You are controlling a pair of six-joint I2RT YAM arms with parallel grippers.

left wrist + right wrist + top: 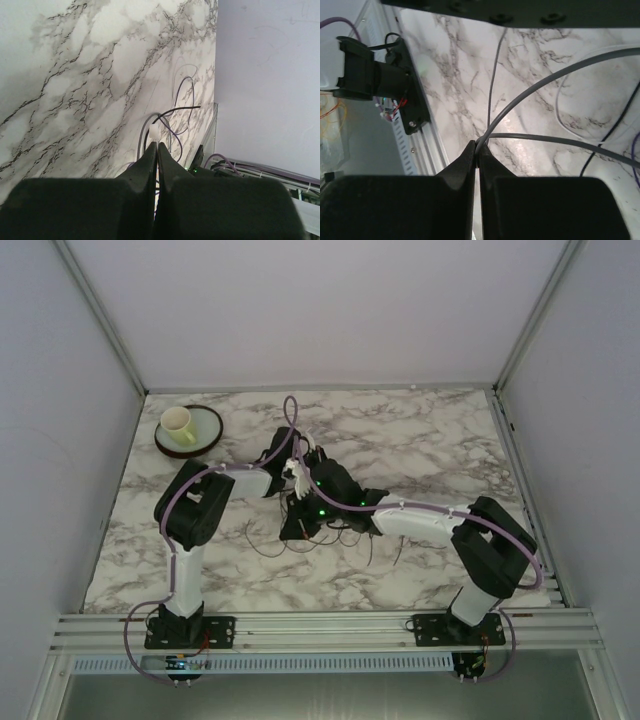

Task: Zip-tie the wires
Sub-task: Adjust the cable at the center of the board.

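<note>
My right fingers [475,152] clamped on grey wires [540,137] at tips. My left fingers [153,152] pressed together, grip unclear; more wires curl just past tips on table [75,75].

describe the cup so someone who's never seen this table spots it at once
Take the marble table and go to its far left corner. A round dark-rimmed plate lies there, and the small cream cup stands on it, left of centre. It is the only upright vessel; the thin dark wires sprawl mid-table.
</note>
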